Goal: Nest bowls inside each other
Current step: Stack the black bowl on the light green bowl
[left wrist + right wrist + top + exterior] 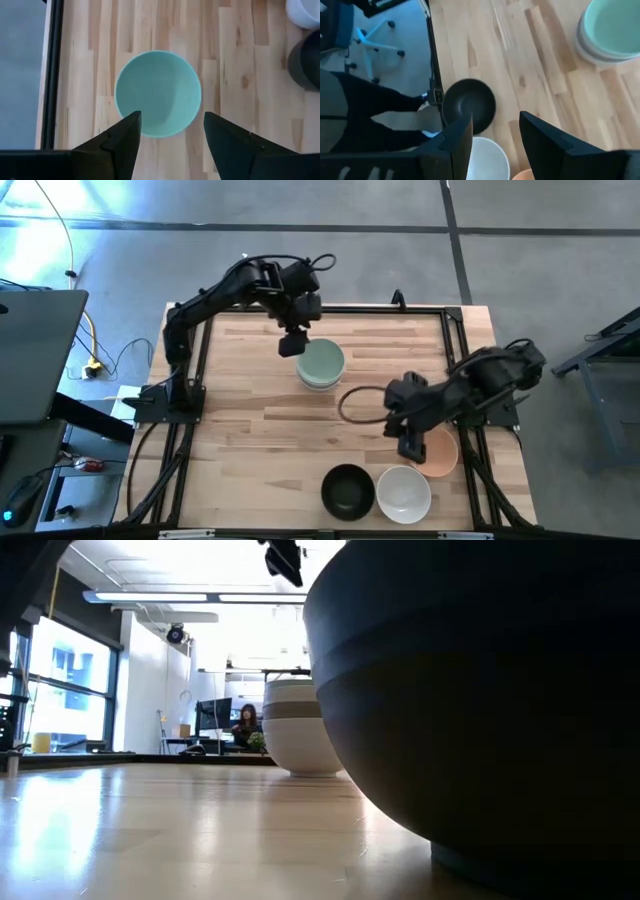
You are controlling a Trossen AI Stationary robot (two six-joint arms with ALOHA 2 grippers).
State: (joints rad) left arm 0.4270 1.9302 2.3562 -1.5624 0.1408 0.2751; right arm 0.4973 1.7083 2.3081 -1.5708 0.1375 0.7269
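Observation:
A stack of bowls with the pale mint green bowl (321, 364) on top stands at the far middle of the table. In the low view the stack (298, 730) shows white with a grey-olive band. My left gripper (170, 137) is open above the mint bowl (157, 92), near its rim. At the near edge the black bowl (347, 490) and a white bowl (404, 492) sit side by side. The peach-orange bowl (441, 453) rests to their right. My right gripper (410, 442) is open and empty over the peach bowl's left rim, facing the black bowl (469, 105).
A dark thin loop (360, 404) of my right arm's cable hangs above the wood between the stack and my right gripper. A black frame (455, 330) runs round the tabletop. The black bowl (480, 690) fills the low view's right side. A person (243, 726) sits far off in the room.

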